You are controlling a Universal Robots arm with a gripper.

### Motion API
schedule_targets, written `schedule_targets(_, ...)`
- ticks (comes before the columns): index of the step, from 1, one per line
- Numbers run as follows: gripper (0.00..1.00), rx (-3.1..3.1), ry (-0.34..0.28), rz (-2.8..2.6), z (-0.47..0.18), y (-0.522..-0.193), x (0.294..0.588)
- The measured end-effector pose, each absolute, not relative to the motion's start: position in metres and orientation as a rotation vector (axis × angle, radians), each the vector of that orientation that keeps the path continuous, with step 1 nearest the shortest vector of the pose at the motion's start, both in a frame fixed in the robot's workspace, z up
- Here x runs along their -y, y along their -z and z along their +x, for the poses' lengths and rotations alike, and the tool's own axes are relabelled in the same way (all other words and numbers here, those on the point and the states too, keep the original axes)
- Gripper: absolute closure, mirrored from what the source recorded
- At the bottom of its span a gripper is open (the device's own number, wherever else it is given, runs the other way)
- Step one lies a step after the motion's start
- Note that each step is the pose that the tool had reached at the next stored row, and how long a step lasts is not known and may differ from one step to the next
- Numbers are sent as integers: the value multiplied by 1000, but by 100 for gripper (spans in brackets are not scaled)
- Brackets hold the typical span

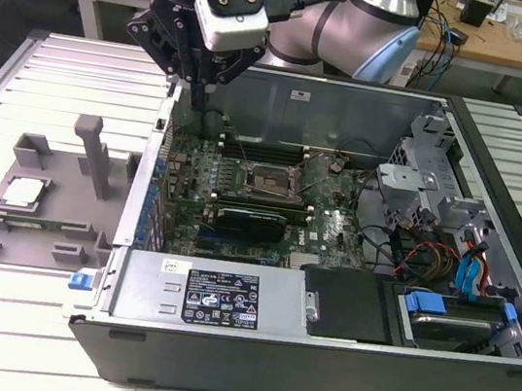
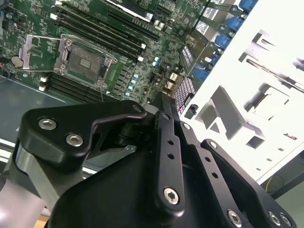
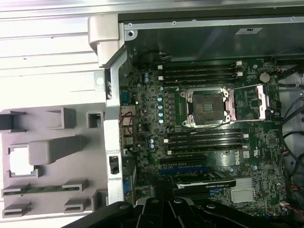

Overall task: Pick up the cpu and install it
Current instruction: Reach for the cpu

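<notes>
Hand [image 1: 200, 100] first: black and bulky, it is hanging from the arm [image 1: 366, 19] in the upper left of the exterior view. It is hovering over the far corner of the open computer case [image 1: 314, 366]. Its fingers [image 2: 166, 142] are pressing together and gripping nothing. The tips are pointing down at the edge of the green motherboard [image 1: 334, 231], close to the case wall on the exterior view's left. Whether they are touching the board I cannot tell.

Well apart from the hand, the cpu [image 1: 24, 192] is lying outside the case at the middle left of the exterior view. It is resting flat, silvery top up, in a square recess of the grey tray [image 1: 50, 223]. In the first wrist view it is showing as a pale square [image 3: 19, 160], with a thin green memory stick [image 3: 38, 190] lying in a slot near it. An upright post [image 1: 95, 156] is standing on the tray between the cpu and the case. The tray is sitting on the slatted metal counter [image 1: 65, 58], just beside the case wall.

Inside the case, the socket [image 1: 268, 182] is sitting open near the middle of the motherboard. Both wrist views are showing it [image 2: 85, 61] [image 3: 207, 107] with its metal frame swung back.
</notes>
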State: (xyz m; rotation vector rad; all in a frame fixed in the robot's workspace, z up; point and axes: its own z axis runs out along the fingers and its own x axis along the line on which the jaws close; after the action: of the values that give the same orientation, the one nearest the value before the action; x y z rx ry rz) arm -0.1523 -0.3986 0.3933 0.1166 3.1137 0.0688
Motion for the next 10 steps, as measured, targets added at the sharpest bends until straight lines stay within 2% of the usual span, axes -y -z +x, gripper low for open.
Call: schedule_targets(10, 89, -3114, -69, 117, -162, -393, 399)
